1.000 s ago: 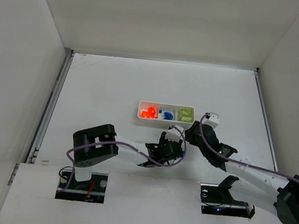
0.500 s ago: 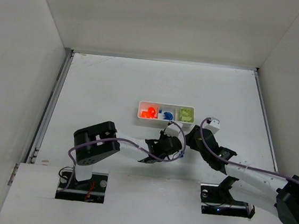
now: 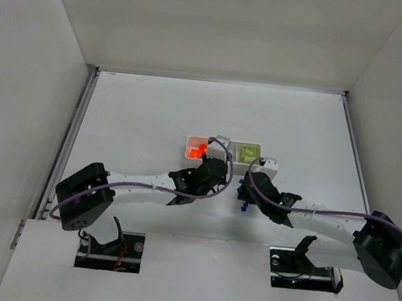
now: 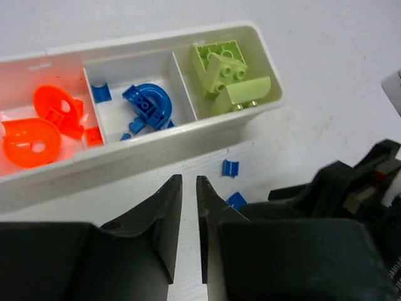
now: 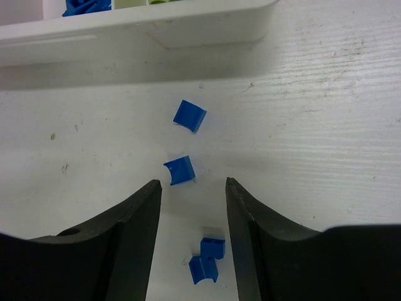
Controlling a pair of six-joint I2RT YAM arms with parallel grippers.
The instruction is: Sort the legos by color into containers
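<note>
The white tray (image 4: 188,135) holds orange legos (image 4: 37,128) in its left compartment, blue legos (image 4: 147,103) in the middle one and lime-green legos (image 4: 229,69) in the right one. Four tiny blue legos (image 4: 230,167) lie on the table in front of it. My left gripper (image 4: 189,179) hovers just before the tray's front wall, jaws nearly together and empty. My right gripper (image 5: 193,182) is open low over the table. Two loose blue legos (image 5: 212,246) lie between its fingers, one (image 5: 182,170) lies at its tips and one (image 5: 189,115) lies beyond. The tray's front wall (image 5: 144,22) is just ahead.
In the top view both grippers, left (image 3: 210,167) and right (image 3: 246,190), crowd the tray's (image 3: 255,144) front edge close to each other. The right arm's black body (image 4: 351,188) fills the right of the left wrist view. White walls enclose the table.
My left arm has stretched out and its gripper has moved up and left to the tray's front. My right gripper has moved left, down over the loose blue legos.
</note>
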